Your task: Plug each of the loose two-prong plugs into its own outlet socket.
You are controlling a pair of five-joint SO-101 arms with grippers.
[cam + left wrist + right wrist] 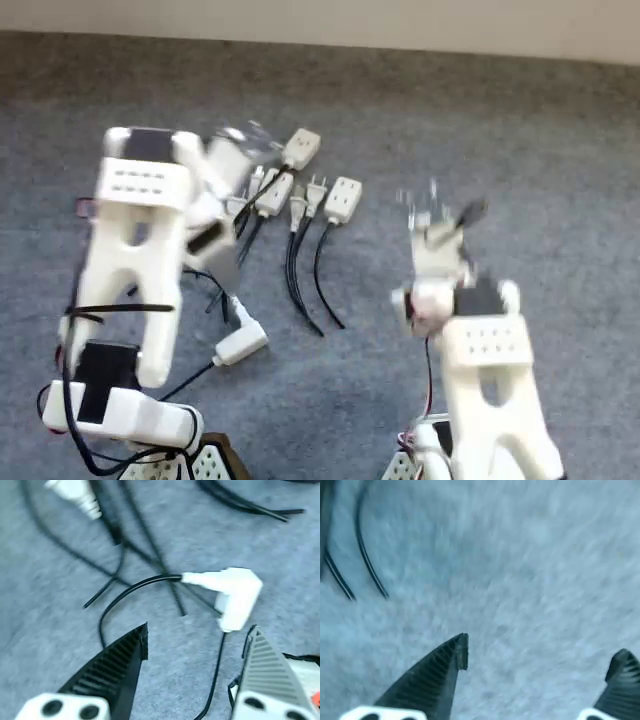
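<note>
Left gripper (199,629) spread open over a white angled plug (235,597); right gripper (542,647) likewise open above the carpet (530,555).

The plug is a glossy white elbow-shaped body with a tapered neck, from which a thin black cord (135,586) leaves; its prongs cannot be made out. It lies flat just beyond the left gripper's fingertips, nearer the pale finger (265,670) than the black finger (120,660), touching neither. The surface is grey-blue short-pile carpet, with a pale wall strip (400,20) along its far edge. The plug's neck runs across the gripper's opening toward the black finger's side. Farther out from both grippers, white sockets (343,199) and two-prong plugs (315,192) lie side by side, black leads trailing back toward the arms.
</note>
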